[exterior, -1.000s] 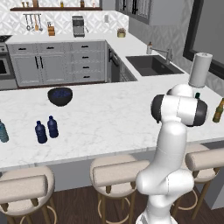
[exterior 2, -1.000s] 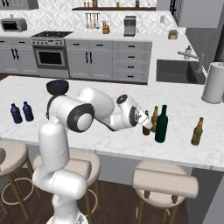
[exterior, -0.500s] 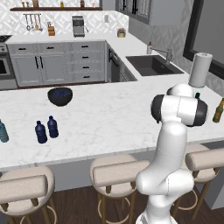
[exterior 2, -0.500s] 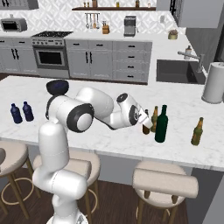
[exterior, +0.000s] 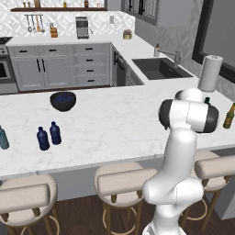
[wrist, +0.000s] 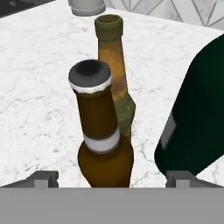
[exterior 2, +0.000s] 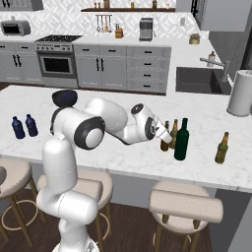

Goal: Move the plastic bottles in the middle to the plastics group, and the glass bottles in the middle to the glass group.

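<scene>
With the jaws standing wide apart, the gripper [wrist: 111, 177] is seen at the counter's right end, its 2 finger tips flanking the base of a brown long-necked bottle [wrist: 103, 135] without clamping it. This bottle stands upright on the marble counter [exterior 2: 118, 106], just beside an olive green bottle [wrist: 114, 70] and a tall dark green bottle [exterior 2: 181, 139]; an amber bottle [exterior 2: 222, 147] stands apart, nearer the paper-towel roll [exterior 2: 241, 92]. The step in hand is judged to be the release of the brown bottle at the glass group. A straight retreat along the approach line is advised — no sideways swing, since both neighbours stand close and could be tipped. Well apart, at the left end, 2 dark blue bottles [exterior: 48, 136] stand side by side, near a pale teal bottle [exterior: 3, 138].
</scene>
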Tool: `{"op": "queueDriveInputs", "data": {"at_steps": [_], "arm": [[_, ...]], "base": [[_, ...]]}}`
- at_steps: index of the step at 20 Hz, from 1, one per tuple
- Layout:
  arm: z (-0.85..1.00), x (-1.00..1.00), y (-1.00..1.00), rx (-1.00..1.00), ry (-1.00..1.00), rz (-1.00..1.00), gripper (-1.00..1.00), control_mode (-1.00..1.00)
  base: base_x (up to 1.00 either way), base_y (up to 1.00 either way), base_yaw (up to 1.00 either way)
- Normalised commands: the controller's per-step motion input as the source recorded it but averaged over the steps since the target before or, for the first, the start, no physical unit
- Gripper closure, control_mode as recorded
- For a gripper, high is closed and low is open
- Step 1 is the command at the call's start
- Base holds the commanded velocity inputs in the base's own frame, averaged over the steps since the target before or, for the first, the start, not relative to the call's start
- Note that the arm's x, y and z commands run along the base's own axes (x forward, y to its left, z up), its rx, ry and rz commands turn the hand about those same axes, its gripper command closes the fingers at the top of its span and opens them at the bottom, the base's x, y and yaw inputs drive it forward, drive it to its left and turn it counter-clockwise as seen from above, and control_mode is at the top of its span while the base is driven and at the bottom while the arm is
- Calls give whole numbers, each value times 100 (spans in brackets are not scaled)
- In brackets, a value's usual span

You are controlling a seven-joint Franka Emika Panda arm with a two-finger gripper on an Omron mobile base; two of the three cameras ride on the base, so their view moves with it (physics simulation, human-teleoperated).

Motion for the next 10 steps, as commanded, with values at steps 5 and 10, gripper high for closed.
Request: {"op": "queueDriveInputs", "data": {"at_steps": [5, 10], "arm": [[61, -12, 0, 0, 0, 0, -100, -100], [92, -18, 0, 0, 0, 0, -100, -100]], "base": [[0, 0, 0], [0, 0, 0]]}}
